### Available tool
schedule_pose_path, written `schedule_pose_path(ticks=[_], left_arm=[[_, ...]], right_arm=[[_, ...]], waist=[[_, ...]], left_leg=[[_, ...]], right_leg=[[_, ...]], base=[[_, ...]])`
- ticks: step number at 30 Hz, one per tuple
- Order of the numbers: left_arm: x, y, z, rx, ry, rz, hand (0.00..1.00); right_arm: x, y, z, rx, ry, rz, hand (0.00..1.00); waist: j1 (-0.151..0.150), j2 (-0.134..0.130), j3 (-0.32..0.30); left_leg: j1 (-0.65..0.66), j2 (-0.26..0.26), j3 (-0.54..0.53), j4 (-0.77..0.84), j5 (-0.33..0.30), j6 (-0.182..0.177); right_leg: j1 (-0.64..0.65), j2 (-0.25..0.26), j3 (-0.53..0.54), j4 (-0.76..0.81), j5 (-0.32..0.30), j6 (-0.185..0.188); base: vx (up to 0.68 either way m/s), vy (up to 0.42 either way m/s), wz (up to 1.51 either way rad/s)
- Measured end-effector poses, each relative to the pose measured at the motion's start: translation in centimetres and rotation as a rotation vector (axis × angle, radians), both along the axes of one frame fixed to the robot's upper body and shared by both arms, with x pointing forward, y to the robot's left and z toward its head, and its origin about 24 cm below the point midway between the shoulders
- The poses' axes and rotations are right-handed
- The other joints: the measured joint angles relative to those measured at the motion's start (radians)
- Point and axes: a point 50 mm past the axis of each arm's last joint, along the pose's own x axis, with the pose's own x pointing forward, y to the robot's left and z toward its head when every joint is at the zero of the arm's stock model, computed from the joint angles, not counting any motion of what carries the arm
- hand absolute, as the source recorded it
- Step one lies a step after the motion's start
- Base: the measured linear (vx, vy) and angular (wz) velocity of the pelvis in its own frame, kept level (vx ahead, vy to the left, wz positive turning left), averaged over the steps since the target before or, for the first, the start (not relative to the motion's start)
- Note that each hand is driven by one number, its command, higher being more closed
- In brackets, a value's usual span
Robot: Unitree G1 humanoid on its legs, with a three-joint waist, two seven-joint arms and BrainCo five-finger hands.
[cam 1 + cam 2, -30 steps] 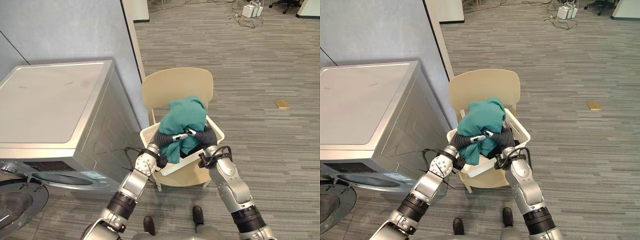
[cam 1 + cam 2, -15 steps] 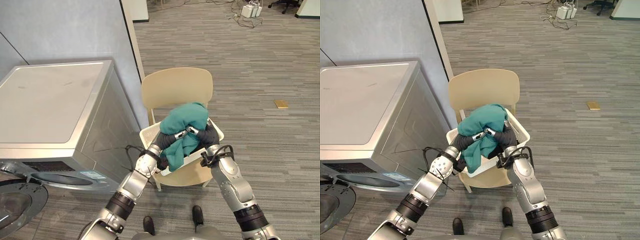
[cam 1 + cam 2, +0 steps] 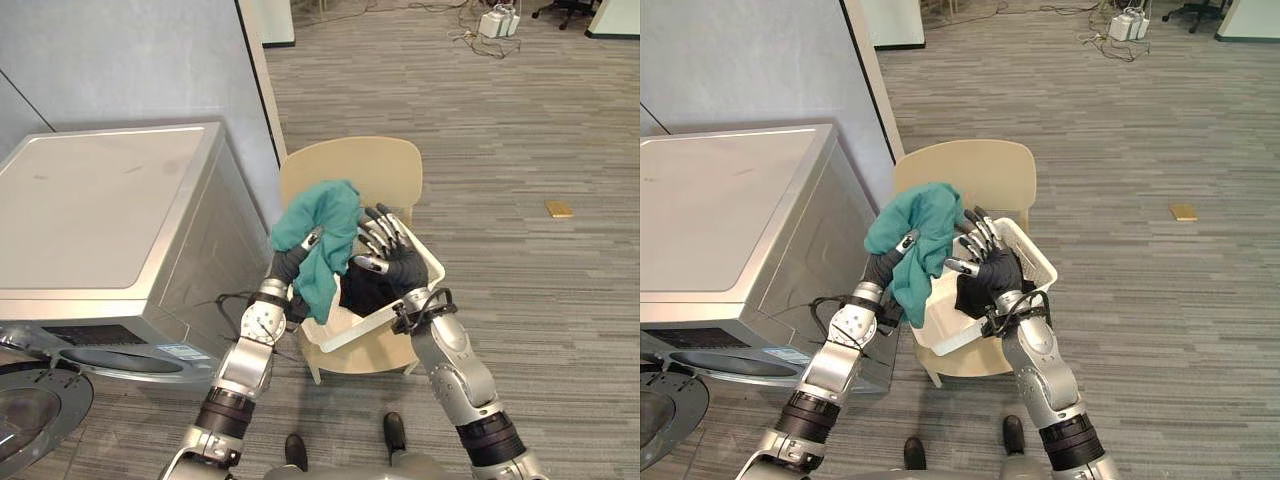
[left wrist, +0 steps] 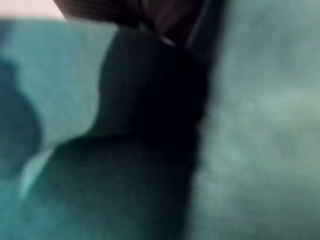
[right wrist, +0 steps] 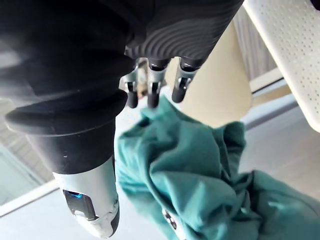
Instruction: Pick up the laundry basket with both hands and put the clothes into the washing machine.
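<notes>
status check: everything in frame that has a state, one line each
left hand: shut on the teal garment
right hand: open, fingers spread above the basket
teal garment: held up over the basket's washer-side edge, hanging down
laundry basket: sitting on the chair, dark clothes inside
washing machine: door open
chair: upright, beside the washer

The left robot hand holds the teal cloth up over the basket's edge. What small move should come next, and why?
Probably swing the teal cloth left and down toward the open front of the washing machine. The left robot hand grips it raised at the edge of the basket, and the right robot hand is open above the basket, holding nothing.
</notes>
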Motion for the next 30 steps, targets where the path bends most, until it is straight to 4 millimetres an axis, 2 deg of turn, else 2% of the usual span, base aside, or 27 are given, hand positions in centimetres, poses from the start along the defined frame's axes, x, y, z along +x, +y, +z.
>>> schedule_pose_path(ticks=[4, 6, 10, 12, 14, 15, 16, 17, 18, 19, 20, 21, 22, 24, 26, 27, 29, 30], left_arm=[[-1.0, 2.1, -0.1, -0.106, 0.0, 0.098, 1.0], [-2.0, 3.9, 0.2, -0.174, -0.021, 0.18, 1.0], [-4.2, 5.9, 1.2, -0.242, -0.093, 0.305, 1.0], [-5.1, 6.5, 2.0, -0.265, -0.148, 0.368, 1.0], [-5.9, 6.8, 2.3, -0.285, -0.177, 0.404, 1.0], [-6.4, 7.1, 2.4, -0.296, -0.193, 0.43, 1.0], [-6.7, 7.3, 2.4, -0.295, -0.2, 0.44, 1.0], [-7.1, 7.4, 2.4, -0.3, -0.203, 0.45, 1.0], [-7.5, 7.6, 2.2, -0.303, -0.197, 0.463, 1.0], [-8.3, 7.9, 1.6, -0.319, -0.177, 0.487, 1.0], [-8.7, 8.1, 1.1, -0.343, -0.155, 0.499, 1.0], [-8.9, 8.2, 1.0, -0.343, -0.15, 0.502, 1.0], [-9.1, 8.5, 1.0, -0.371, -0.151, 0.506, 1.0], [-9.4, 8.4, 1.1, -0.42, -0.158, 0.504, 1.0], [-9.6, 8.5, 1.4, -0.463, -0.175, 0.503, 1.0], [-9.7, 8.5, 1.5, -0.477, -0.177, 0.507, 1.0], [-10.3, 8.8, 1.1, -0.492, -0.164, 0.537, 1.0], [-10.5, 8.9, 1.0, -0.49, -0.16, 0.542, 1.0]], right_arm=[[-0.9, -3.8, 0.6, 0.025, -0.036, -0.162, 0.0], [-1.6, -6.0, 0.8, 0.034, -0.053, -0.27, 0.0], [-3.3, -7.6, 0.8, 0.023, -0.057, -0.358, 0.0], [-4.4, -7.8, 1.2, 0.006, -0.07, -0.412, 0.0], [-4.7, -8.1, 1.4, -0.025, -0.08, -0.439, 0.0], [-5.0, -8.7, 1.4, -0.053, -0.074, -0.478, 0.0], [-5.5, -9.6, 0.8, -0.067, -0.046, -0.532, 0.0], [-5.8, -10.3, 0.3, -0.076, -0.021, -0.571, 0.0], [-6.0, -10.8, -0.1, -0.088, -0.002, -0.594, 0.0], [-6.7, -11.9, -0.9, -0.115, 0.042, -0.654, 0.0], [-7.6, -13.1, -1.9, -0.13, 0.097, -0.715, 0.0], [-7.9, -13.7, -2.5, -0.144, 0.127, -0.747, 0.0], [-8.9, -14.9, -4.2, -0.155, 0.222, -0.821, 0.0], [-10.1, -15.2, -5.7, -0.178, 0.323, -0.883, 0.0], [-11.5, -14.9, -7.1, -0.258, 0.434, -0.964, 0.0], [-11.7, -14.8, -8.2, -0.322, 0.503, -0.987, 0.0], [-12.9, -15.0, -9.2, -0.472, 0.599, -1.049, 0.0], [-13.3, -15.0, -9.6, -0.505, 0.627, -1.053, 0.0]], waist=[[0.0, 0.0, 0.0], [-0.002, 0.0, 0.0], [0.007, -0.004, 0.003], [0.016, -0.011, 0.007], [0.03, -0.003, 0.01], [0.026, -0.004, 0.01], [0.024, -0.029, 0.009], [0.031, -0.032, 0.014], [0.033, -0.031, 0.013], [0.026, -0.023, 0.01], [0.016, -0.004, 0.001], [0.006, 0.004, 0.003], [-0.005, 0.021, 0.005], [-0.012, 0.011, 0.011], [-0.035, 0.006, 0.015], [-0.028, -0.028, 0.031], [-0.021, -0.056, 0.037], [-0.02, -0.057, 0.039]], left_leg=[[0.007, 0.003, 0.0, 0.0, -0.002, -0.003], [0.018, 0.014, -0.001, 0.0, -0.003, -0.004], [0.027, 0.029, -0.013, 0.021, -0.013, -0.014], [-0.009, 0.049, -0.031, 0.113, -0.059, -0.003], [-0.045, 0.073, -0.023, 0.182, -0.11, 0.016], [-0.05, 0.091, 0.013, 0.209, -0.149, 0.06], [-0.065, 0.107, 0.057, 0.305, -0.182, 0.105], [-0.083, 0.132, 0.069, 0.447, -0.198, 0.119], [-0.08, 0.147, 0.073, 0.521, -0.205, 0.125], [-0.055, 0.172, 0.07, 0.611, -0.214, 0.117], [-0.013, 0.182, 0.048, 0.622, -0.225, 0.092], [0.012, 0.185, 0.037, 0.61, -0.231, 0.08], [0.051, 0.164, 0.016, 0.526, -0.259, 0.025], [0.071, 0.144, 0.013, 0.448, -0.285, -0.016], [0.086, 0.129, 0.019, 0.347, -0.336, -0.055], [0.1, 0.099, 0.032, 0.34, -0.331, -0.048], [0.099, 0.062, 0.037, 0.354, -0.344, -0.027], [0.099, 0.052, 0.039, 0.361, -0.35, -0.017]], right_leg=[[0.008, 0.002, 0.0, 0.003, -0.001, -0.001], [0.021, 0.004, -0.002, 0.003, -0.002, -0.003], [0.048, 0.01, -0.018, 0.004, -0.01, -0.012], [0.067, 0.019, -0.039, 0.005, -0.02, -0.026], [0.065, 0.038, -0.046, 0.037, -0.026, -0.037], [0.065, 0.033, -0.071, 0.059, -0.039, -0.048], [0.058, 0.003, -0.091, 0.063, -0.053, -0.069], [0.054, -0.002, -0.094, 0.076, -0.054, -0.073], [0.054, -0.004, -0.094, 0.08, -0.054, -0.073], [0.061, -0.005, -0.105, 0.083, -0.048, -0.064], [0.058, -0.005, -0.12, 0.085, -0.044, -0.06], [0.056, -0.005, -0.124, 0.089, -0.041, -0.057], [0.038, -0.009, -0.145, 0.104, -0.034, -0.046], [0.026, -0.024, -0.16, 0.104, -0.024, -0.03], [0.001, -0.043, -0.202, 0.128, -0.016, -0.018], [-0.008, -0.068, -0.2, 0.161, -0.014, -0.016], [-0.014, -0.117, -0.197, 0.204, -0.03, -0.006], [-0.018, -0.13, -0.2, 0.22, -0.039, 0.0]], base=[[0.0, 0.0, 0.0], [0.0, 0.0, 0.0], [-0.01, -0.011, 0.11], [-0.03, -0.028, 0.21], [-0.05, -0.042, 0.16], [-0.03, 0.006, 0.55], [-0.04, 0.024, 0.56], [-0.03, 0.031, 0.31], [-0.03, 0.004, 0.07], [0.01, 0.062, 0.2], [0.01, 0.109, 0.32], [-0.07, 0.23, 0.41], [-0.15, 0.256, 0.31], [-0.17, 0.212, 0.34], [-0.18, 0.192, 0.5], [-0.29, 0.204, 0.23], [-0.29, 0.13, 0.02], [-0.22, 0.1, -0.03]])
